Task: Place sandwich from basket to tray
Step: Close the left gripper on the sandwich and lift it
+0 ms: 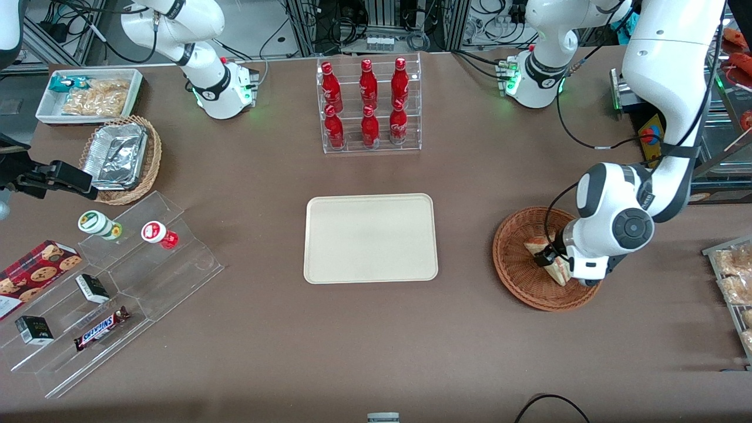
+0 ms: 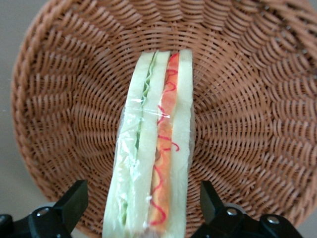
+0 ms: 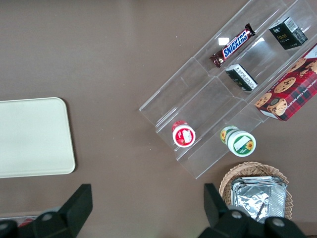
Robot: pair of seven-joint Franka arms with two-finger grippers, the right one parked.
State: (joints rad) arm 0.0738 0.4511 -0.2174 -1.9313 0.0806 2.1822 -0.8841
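Observation:
The sandwich (image 2: 153,144), a wrapped wedge of white bread with green and pink-orange filling, stands on edge in the reddish-brown wicker basket (image 2: 257,119). The left gripper (image 2: 143,203) is above the basket, open, with one black finger (image 2: 74,201) on each side of the sandwich and a gap to each. In the front view the gripper (image 1: 555,258) is low over the basket (image 1: 517,276) at the working arm's end of the table, with the sandwich (image 1: 543,249) partly hidden by the wrist. The cream tray (image 1: 371,238) lies bare at the table's middle.
A clear rack of red bottles (image 1: 369,106) stands farther from the front camera than the tray. Toward the parked arm's end are a tan basket with foil containers (image 1: 120,158), a white snack bin (image 1: 88,94) and a clear stepped shelf (image 1: 117,282) with snacks.

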